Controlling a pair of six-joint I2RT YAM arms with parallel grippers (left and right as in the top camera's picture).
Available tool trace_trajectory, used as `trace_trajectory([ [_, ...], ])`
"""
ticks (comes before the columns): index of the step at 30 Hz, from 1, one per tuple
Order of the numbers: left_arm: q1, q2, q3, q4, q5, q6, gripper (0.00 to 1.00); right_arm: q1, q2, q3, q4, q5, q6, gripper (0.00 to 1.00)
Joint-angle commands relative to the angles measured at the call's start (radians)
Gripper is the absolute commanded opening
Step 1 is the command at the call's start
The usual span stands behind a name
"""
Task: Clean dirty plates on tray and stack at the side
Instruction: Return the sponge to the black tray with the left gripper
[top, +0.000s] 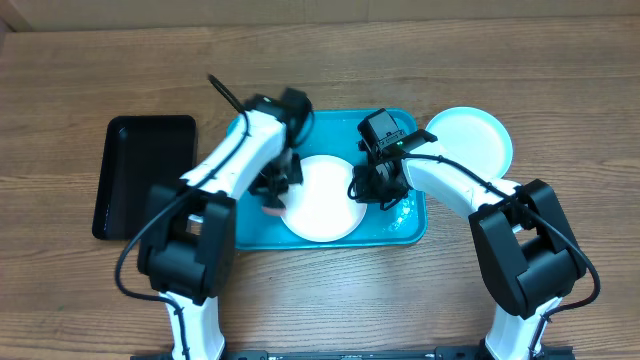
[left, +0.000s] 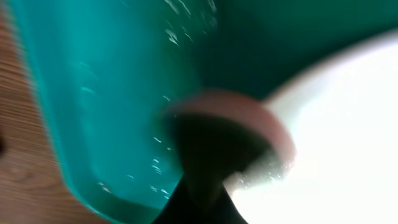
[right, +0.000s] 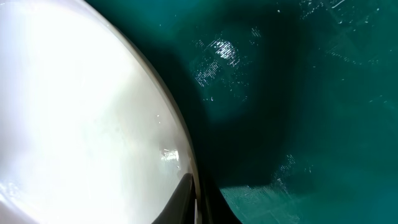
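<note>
Tray: the turquoise tray (top: 335, 130) lies mid-surface (top: 320, 300), between the two arms.
White plate: the white plate (top: 322, 200) lies flat in the tray's near middle.
Left claw: the left claw (top: 277, 188) is clamped on a pink sponge (top: 271, 209) at the plate's left edge.
Right claw: the right claw (top: 368, 186) is pinched together on the plate's right rim.
Light blue plate: the light blue plate (top: 465, 140) sits off the tray, by its far right corner.
Black tray: the black tray (top: 145, 175) lies left of the tray.

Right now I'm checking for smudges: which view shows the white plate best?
Overhead: the white plate lies nearly whole in the turquoise tray. Left wrist shows only a blurred part behind a pink sponge; right wrist, a close glossy stretch of its rim.
</note>
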Motion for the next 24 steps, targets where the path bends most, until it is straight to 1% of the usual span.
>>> trace_trajectory([
  [1,0.053,-0.113,0.082,-0.014,-0.037,-0.032,0.04,-0.003,0.034,-0.048,-0.011,0.088,-0.013,0.04],
  [6,0.118,-0.251,0.097,0.003,-0.038,-0.011,0.04,-0.003,0.034,-0.048,-0.011,0.089,-0.013,0.04],
  [10,0.204,-0.289,0.097,0.004,-0.093,0.008,0.04,-0.003,0.034,-0.048,-0.011,0.089,-0.013,0.04],
  [12,0.253,-0.285,0.09,0.011,-0.102,0.008,0.04,-0.003,0.034,-0.048,-0.011,0.089,-0.013,0.04],
  [16,0.363,-0.249,0.052,0.076,-0.112,0.008,0.04,-0.003,0.034,-0.048,-0.008,0.088,-0.012,0.04],
  [18,0.409,-0.215,0.04,0.101,-0.112,0.008,0.04,-0.003,0.034,-0.048,-0.008,0.088,-0.012,0.04],
  [24,0.514,-0.088,0.04,0.109,-0.108,0.008,0.04,-0.003,0.034,-0.048,-0.011,0.089,-0.013,0.04],
])
